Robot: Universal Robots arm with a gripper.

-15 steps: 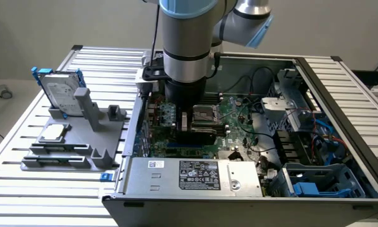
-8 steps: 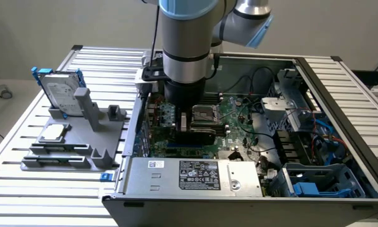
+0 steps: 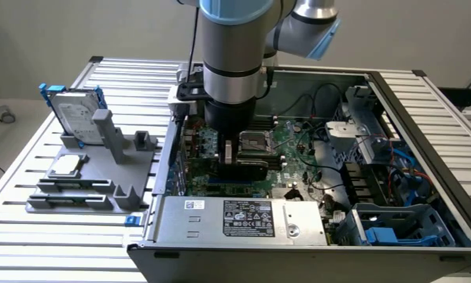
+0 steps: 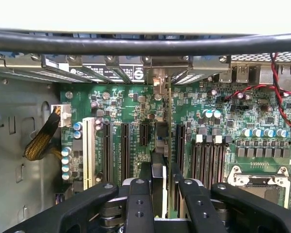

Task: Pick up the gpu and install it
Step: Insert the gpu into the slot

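A table of slotted aluminium profiles is seen before a pale plain wall, with grey floor beyond its edge at the exterior view's left. An open computer case is laid on its side on the table, so that the motherboard faces upward. A silver power supply with a printed label is fitted along the near wall of the case, and a blue drive bay is seen at the near corner on the exterior view's right.

The arm is lowered into the case, and the gripper is clamped on the gpu, which is held upright just above the board, beside the CPU socket.

In the wrist view the gripper is closed on the gpu, which is seen edge-on. The card is lined up among the long black expansion slots, and its metal bracket is met by the rear slot openings of the case. Whether its edge is seated in a slot cannot be told.

On the table at the exterior view's left, well apart from the case, a grey fixture is placed. A hard drive in a blue frame is stood in it, and a small square silver chip is laid flat on it.
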